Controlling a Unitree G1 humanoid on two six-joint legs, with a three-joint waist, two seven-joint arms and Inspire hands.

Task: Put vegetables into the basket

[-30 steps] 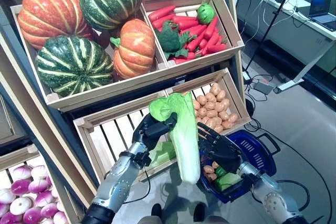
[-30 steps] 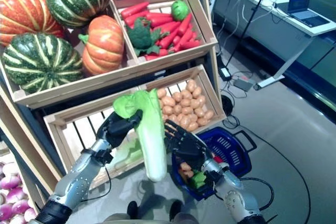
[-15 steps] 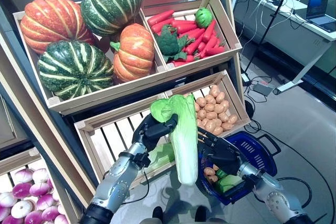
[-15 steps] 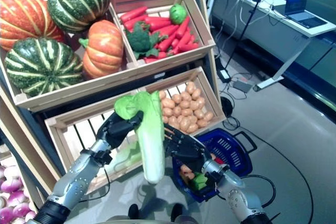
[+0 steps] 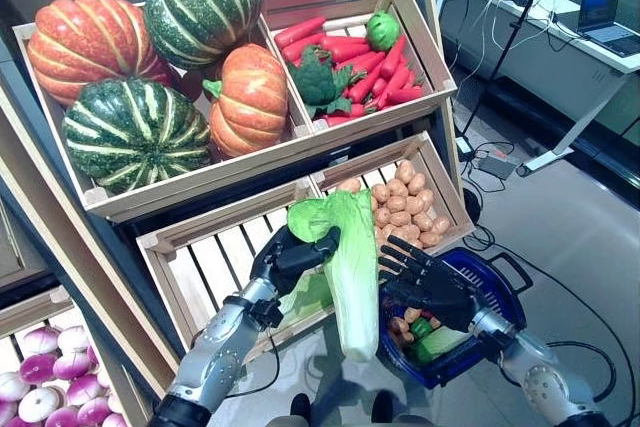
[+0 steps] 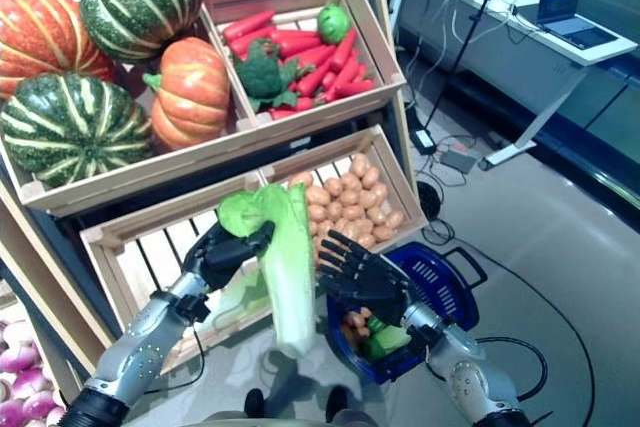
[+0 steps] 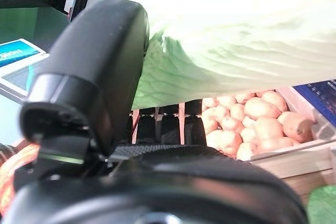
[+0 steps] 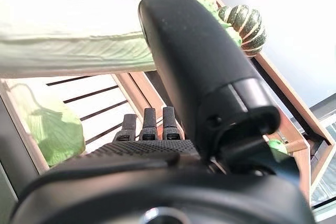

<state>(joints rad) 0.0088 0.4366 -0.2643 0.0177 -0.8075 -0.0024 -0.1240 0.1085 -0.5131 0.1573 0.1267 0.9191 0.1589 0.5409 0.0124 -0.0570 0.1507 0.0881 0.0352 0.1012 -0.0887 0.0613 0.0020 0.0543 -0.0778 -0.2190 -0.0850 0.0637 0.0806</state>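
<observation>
Pale ribbed cabbage (image 5: 352,277) hangs from left hand (image 5: 290,255) beside basket (image 5: 500,287).

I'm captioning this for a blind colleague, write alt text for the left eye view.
The robot's left hand holds a long green cabbage upright in front of wooden vegetable crates, while its right hand, fingers spread, hovers beside it over a blue basket on the floor.

Slatted crates (image 5: 215,257) showing pale, unfinished wood; basket (image 5: 500,297) showing glossy blue plastic mesh; cabbage (image 5: 350,277) showing smooth, faintly veined, waxy leaves; left hand (image 5: 290,252) and right hand (image 5: 430,282) showing matt black plastic; pumpkins (image 5: 250,97) looking glossy, ribbed.
</observation>
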